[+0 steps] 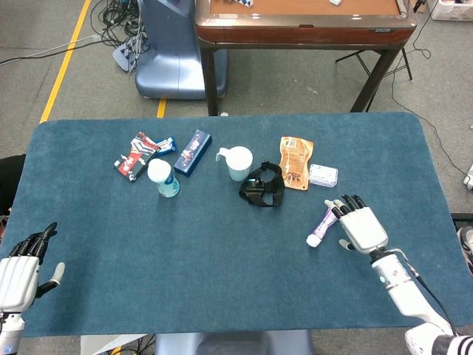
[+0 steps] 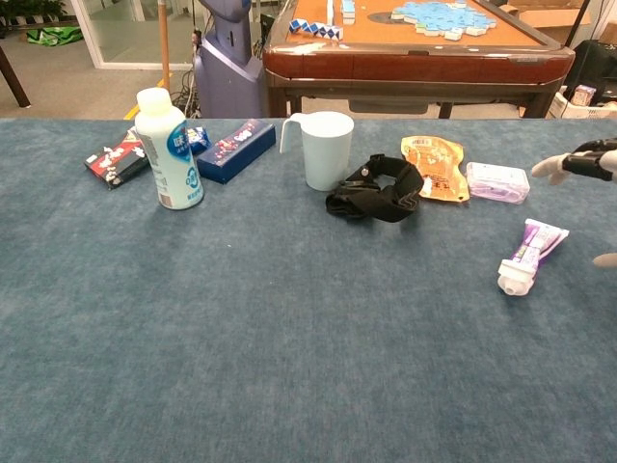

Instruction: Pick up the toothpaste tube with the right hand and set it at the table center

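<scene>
The purple and white toothpaste tube point(image 1: 322, 225) point(image 2: 529, 253) lies flat on the blue table at the right, its white cap pointing toward me. My right hand point(image 1: 359, 225) point(image 2: 586, 164) hovers just right of the tube, fingers spread and holding nothing; the chest view shows only its fingertips at the frame edge. Whether it touches the tube's far end I cannot tell. My left hand point(image 1: 21, 268) hovers open at the table's near left corner, far from the tube.
Behind the tube sit a small clear packet point(image 1: 323, 175), an orange pouch point(image 1: 295, 162), a black strap bundle point(image 1: 262, 186) and a white cup point(image 1: 238, 163). A white bottle point(image 1: 163, 178), a blue box point(image 1: 192, 152) and a red packet point(image 1: 137, 156) stand further left.
</scene>
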Controlling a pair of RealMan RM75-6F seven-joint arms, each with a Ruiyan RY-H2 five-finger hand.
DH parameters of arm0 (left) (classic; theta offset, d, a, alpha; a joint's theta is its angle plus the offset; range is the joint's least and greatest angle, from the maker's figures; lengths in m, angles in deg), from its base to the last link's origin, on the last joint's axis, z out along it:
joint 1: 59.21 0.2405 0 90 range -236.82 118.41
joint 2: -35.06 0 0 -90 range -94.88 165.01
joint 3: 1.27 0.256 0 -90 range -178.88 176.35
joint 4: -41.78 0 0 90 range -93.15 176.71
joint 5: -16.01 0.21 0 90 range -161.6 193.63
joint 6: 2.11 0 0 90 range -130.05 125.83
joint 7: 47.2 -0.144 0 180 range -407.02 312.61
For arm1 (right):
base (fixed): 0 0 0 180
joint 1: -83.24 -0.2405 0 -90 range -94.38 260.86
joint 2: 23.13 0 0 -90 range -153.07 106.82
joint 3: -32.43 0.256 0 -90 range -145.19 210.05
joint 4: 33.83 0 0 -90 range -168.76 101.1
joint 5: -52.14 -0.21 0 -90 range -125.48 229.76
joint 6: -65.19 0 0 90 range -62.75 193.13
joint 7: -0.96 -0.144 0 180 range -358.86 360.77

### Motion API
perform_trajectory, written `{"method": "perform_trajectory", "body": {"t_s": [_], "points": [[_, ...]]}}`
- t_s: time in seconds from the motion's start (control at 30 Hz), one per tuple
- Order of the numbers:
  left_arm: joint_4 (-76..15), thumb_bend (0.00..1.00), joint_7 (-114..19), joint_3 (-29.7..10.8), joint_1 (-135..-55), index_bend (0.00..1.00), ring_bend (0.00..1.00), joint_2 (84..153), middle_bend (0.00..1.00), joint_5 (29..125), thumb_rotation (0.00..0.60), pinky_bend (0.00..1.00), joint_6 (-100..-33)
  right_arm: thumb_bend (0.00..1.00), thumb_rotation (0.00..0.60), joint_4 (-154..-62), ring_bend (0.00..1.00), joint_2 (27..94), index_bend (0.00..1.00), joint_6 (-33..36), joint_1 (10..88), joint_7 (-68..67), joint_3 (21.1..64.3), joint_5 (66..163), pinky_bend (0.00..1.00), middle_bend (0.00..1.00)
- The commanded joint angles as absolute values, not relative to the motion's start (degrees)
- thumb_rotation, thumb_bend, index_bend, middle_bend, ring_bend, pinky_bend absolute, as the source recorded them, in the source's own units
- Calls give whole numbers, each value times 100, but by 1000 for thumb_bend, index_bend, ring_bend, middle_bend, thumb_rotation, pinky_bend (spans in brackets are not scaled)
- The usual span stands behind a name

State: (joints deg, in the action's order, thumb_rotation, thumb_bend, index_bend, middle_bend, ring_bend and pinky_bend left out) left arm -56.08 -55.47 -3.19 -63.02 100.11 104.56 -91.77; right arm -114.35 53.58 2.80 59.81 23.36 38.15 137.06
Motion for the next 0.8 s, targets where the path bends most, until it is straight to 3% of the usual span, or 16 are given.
{"method": "perform_trajectory", "body": {"t_s": [0.03, 0.33, 0.8], "points": [[-5602, 355, -5532, -320, -6297, 37, 173, 10002, 206, 10452, 600, 232, -9175, 0, 600, -11066, 76, 5688, 14, 321, 5840, 2454, 3783, 13722, 148, 149], [-5570, 355, -5452, -330, -6307, 37, 173, 9987, 205, 10448, 600, 232, -9131, 0, 600, -10371, 41, 6218, 0, 331, 5661, 2539, 3655, 13853, 131, 104], [-5519, 355, -5259, -312, -6284, 37, 173, 9928, 198, 10441, 600, 231, -9103, 0, 600, -9688, 41, 6983, 0, 270, 5353, 2574, 3819, 13779, 130, 105]]}}
